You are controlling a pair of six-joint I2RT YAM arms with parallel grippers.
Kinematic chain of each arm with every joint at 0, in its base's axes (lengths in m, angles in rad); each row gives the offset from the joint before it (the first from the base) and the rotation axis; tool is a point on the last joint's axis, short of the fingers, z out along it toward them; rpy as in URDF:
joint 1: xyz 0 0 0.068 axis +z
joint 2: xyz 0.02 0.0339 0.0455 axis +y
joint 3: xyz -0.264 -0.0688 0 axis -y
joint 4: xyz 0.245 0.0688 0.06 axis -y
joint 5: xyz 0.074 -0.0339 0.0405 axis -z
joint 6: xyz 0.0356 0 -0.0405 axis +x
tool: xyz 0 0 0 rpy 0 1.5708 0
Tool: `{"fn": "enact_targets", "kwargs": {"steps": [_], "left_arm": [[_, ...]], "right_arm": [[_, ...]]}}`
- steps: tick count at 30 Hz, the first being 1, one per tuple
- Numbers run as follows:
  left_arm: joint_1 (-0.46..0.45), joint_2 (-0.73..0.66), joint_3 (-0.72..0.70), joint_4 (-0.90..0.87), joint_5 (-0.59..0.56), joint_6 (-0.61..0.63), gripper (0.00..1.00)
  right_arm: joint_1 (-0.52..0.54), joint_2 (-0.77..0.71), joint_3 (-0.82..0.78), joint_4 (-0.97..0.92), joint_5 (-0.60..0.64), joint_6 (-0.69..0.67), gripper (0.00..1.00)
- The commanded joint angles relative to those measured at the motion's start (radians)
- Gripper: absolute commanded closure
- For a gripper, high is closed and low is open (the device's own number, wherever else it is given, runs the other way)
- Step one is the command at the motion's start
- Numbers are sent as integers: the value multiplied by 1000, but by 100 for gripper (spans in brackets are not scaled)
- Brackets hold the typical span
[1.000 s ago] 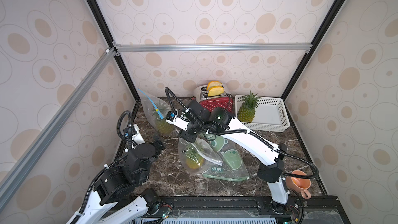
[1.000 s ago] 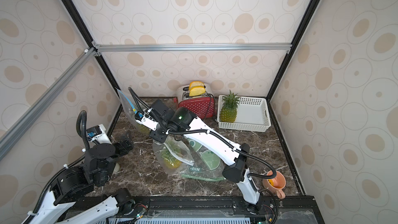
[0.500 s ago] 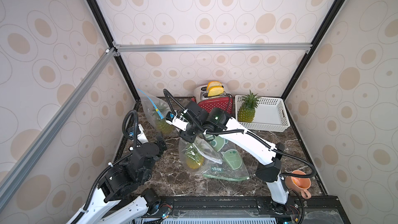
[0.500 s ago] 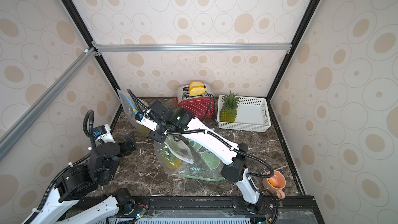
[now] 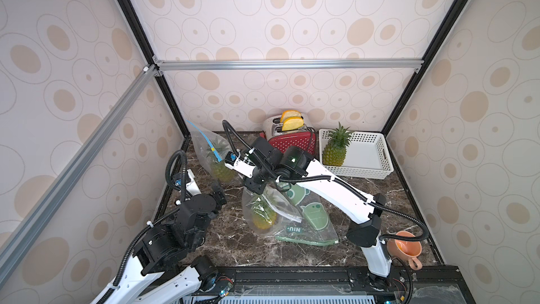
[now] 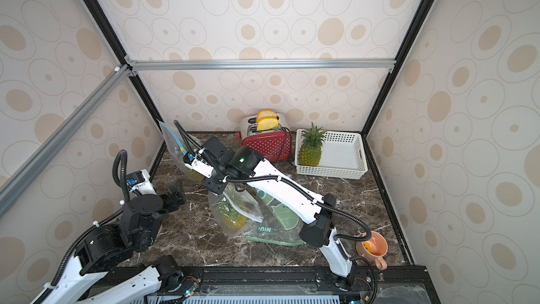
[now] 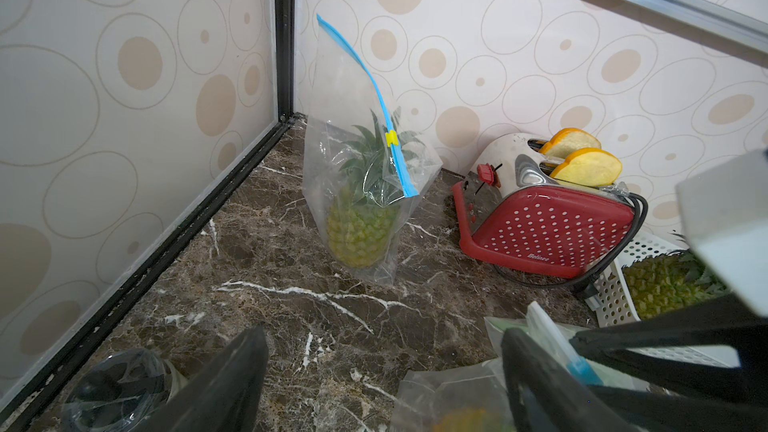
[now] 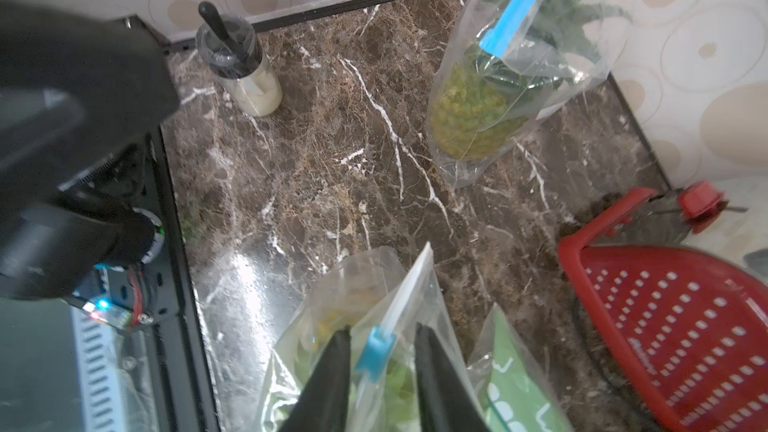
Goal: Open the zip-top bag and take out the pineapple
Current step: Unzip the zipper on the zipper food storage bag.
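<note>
Jaws of the right end effector (image 8: 382, 330) have narrowed around the blue slider (image 8: 376, 353), not quite pinching. Bag (image 5: 263, 200) lies on the surface (image 5: 230, 238), pineapple (image 5: 264, 220) still inside. Left end effector (image 7: 382, 371) has crept nearer, wide open. Unzipping comes next, I'd guess.

White arm links (image 5: 336, 197), black joints (image 5: 363, 229), corrugated cables (image 5: 168, 171)

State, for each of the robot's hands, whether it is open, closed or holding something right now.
Left hand: open, empty.
Right hand: open, fingers astride the blue slider of the zip-top bag, not yet clamped.
</note>
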Motion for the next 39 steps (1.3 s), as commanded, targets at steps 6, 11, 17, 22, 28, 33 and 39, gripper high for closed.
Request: {"fn": "enact_targets", "kwargs": {"steps": [6, 11, 17, 22, 28, 33, 39], "left_arm": [[9, -6, -41, 108, 86, 15, 12], [9, 44, -129, 358, 323, 85, 12], [8, -30, -197, 466, 363, 211, 13], [9, -85, -193, 465, 392, 332, 13], [10, -84, -166, 456, 473, 544, 14], [9, -80, -133, 414, 491, 641, 14], [9, -162, -123, 373, 534, 730, 19]], "right_arm": [[-4, -11, 3, -21, 24, -3, 91], [-64, -70, -18, -27, -121, -19, 94], [-155, -149, -78, -34, -296, -55, 96], [-215, -116, 41, -139, -460, -107, 96], [-242, -79, 76, -178, -607, -153, 97], [-241, -51, 115, -199, -672, -167, 97], [-225, -32, 108, -226, -683, -202, 97]]}}
